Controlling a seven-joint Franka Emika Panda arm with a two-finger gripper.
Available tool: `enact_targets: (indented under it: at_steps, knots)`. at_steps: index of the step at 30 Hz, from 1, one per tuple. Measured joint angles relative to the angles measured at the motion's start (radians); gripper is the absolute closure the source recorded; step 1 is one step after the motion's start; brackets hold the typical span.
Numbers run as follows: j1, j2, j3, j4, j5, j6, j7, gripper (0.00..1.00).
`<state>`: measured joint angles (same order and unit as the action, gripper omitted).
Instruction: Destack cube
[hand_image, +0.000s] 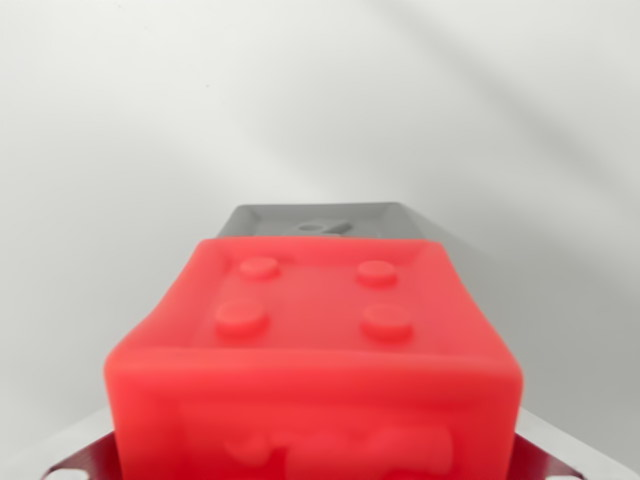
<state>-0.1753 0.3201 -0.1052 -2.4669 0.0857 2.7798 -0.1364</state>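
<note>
Cube (315, 360) — glossy red, four round studs

surface: plain white tabletop (150, 120); resting on it: grey block (320, 218), partly hidden

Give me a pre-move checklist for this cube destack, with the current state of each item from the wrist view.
1. Red cube in view and centred: ok, it fills the lower middle of the frame.
2. Four studs on its top face visible: ok.
3. Grey block present beyond the red cube: ok, though only a strip of its surface shows.
4. Whether the red cube is stacked on the grey block or lifted off it: cannot tell, the contact is hidden.
5. Fingers closed on the red cube: ok, their metal parts show on either side of it at the bottom corners.
6. Surroundings free of other objects: ok as far as seen, plain white background.
</note>
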Motion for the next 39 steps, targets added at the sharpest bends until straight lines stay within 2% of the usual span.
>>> enact_targets:
  at_steps: [17, 25, 39]
  knots:
    - [0.001, -0.004, -0.001, 0.0, 0.0, -0.003, 0.0, 1.0]
    - [0.004, -0.033, -0.006, -0.003, -0.004, -0.028, 0.003, 1.0]
    - [0.007, -0.123, -0.015, -0.012, -0.032, -0.106, 0.02, 1.0]
